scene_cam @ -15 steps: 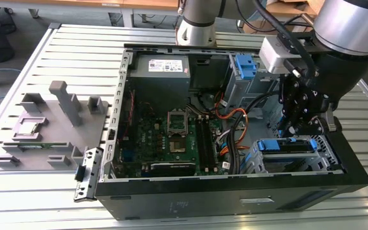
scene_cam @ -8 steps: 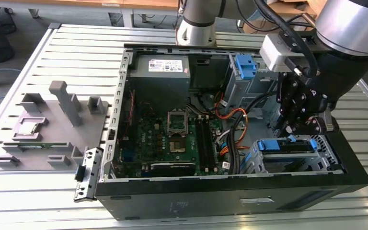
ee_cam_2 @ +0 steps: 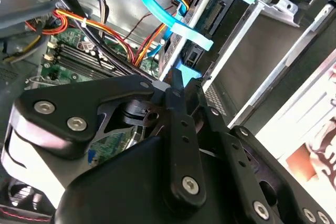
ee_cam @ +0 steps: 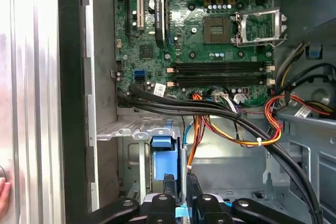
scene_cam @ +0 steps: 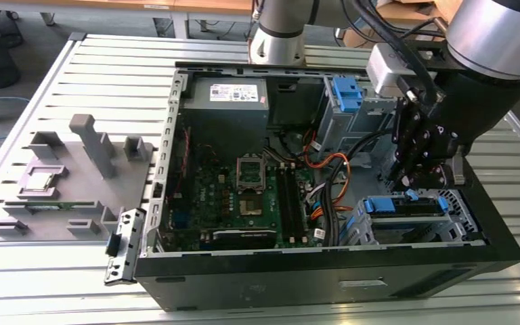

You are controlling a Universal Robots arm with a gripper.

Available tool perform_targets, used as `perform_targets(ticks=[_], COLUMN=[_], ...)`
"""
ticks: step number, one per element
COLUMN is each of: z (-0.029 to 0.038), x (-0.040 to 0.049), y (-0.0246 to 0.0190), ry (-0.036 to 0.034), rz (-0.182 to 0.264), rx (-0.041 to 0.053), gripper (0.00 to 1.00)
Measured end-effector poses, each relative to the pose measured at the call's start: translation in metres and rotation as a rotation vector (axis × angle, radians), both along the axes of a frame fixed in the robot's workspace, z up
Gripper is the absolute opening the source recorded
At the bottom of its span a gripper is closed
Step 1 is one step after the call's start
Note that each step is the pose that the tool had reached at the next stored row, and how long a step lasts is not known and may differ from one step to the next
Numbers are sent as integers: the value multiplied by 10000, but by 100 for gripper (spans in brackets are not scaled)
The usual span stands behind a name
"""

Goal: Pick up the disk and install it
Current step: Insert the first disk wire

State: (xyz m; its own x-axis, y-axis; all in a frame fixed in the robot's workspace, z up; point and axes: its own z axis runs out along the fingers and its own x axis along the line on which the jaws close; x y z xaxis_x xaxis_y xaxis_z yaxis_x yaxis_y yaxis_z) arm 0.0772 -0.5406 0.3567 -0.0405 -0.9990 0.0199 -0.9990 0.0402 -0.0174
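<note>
Exterior view: an open computer case (scene_cam: 287, 288) lies on a slatted desk (scene_cam: 106, 68). The arm's gripper (scene_cam: 414, 183) hangs over the drive cage (scene_cam: 463, 217) in the case corner on the exterior view's right. The disk (scene_cam: 403, 206), blue bracket showing, sits in that cage.

Second wrist view: the jaws are drawn nearly together and are clear of the blue-edged end of the disk (ee_cam_2: 212, 17).

First wrist view: the disk (ee_cam: 161, 156) stands at the jaws, with the motherboard (ee_cam: 210, 51) beyond.

Pick-up looks done. Seating appears well along, with the grip already released.
</note>
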Motion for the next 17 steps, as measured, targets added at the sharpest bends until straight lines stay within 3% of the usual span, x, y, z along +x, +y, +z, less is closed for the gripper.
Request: perform_targets(ticks=[3,8,17], z=[-2,-1,-1], x=[24,157,289], y=[0,0,0], ry=[0,17,19], rz=[-188,-202,-417], rx=[2,0,1], gripper=[24,24,24])
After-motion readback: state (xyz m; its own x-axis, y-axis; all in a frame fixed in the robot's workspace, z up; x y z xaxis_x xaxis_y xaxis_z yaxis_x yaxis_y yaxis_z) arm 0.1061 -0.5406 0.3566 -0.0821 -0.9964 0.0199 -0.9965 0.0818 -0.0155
